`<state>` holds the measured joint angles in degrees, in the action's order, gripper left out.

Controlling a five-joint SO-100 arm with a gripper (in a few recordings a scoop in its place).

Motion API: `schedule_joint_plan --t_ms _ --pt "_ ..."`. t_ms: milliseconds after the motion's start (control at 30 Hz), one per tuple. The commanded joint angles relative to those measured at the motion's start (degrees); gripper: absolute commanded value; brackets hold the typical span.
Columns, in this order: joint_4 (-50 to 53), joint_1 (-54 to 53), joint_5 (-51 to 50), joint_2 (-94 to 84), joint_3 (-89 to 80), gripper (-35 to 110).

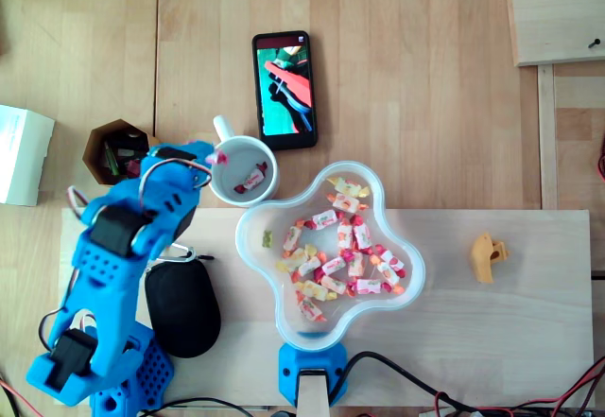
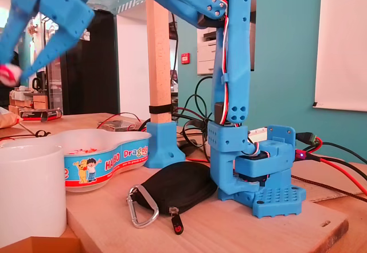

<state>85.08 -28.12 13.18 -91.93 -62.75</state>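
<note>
The blue arm's gripper sits over the left rim of the white mug in the overhead view. Its jaws are drawn in narrow on a pink sweet pinched at their tips. In the fixed view the gripper hangs above the mug, and the sweet is cut by the left edge, so only a red and white sliver of it shows. The two fingers slope down towards it, and the picture's edge hides the exact grip.

One more wrapped sweet lies inside the mug, but its print is too small to read. The arm's own body covers the mug's left side from above, and the handle pokes out behind.

Just right of the mug is the lobed clear bowl, holding a heap of wrapped sweets. From the side, the bowl wall hides nearly all of them, and its label is only partly legible.

A black pouch with a carabiner lies beside the arm's base. A brown hexagonal pot is half hidden by the arm. A small orange piece lies well apart on the right, its shape unclear.
</note>
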Motion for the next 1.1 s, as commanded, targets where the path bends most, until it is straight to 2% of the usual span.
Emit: schedule_joint_plan --t_ms 0,300,667,900,1067 --pt "0.62 0.18 0.35 -8.0 -3.25 -3" --pt "-2.72 4.13 0.0 -24.35 -17.93 -3" --pt "-28.74 1.67 -0.09 -31.73 -39.64 -3" --pt "-30.23 -5.27 -0.18 -34.1 -44.91 -3" --pt "-31.03 -6.42 -1.32 -34.72 -50.01 -3"
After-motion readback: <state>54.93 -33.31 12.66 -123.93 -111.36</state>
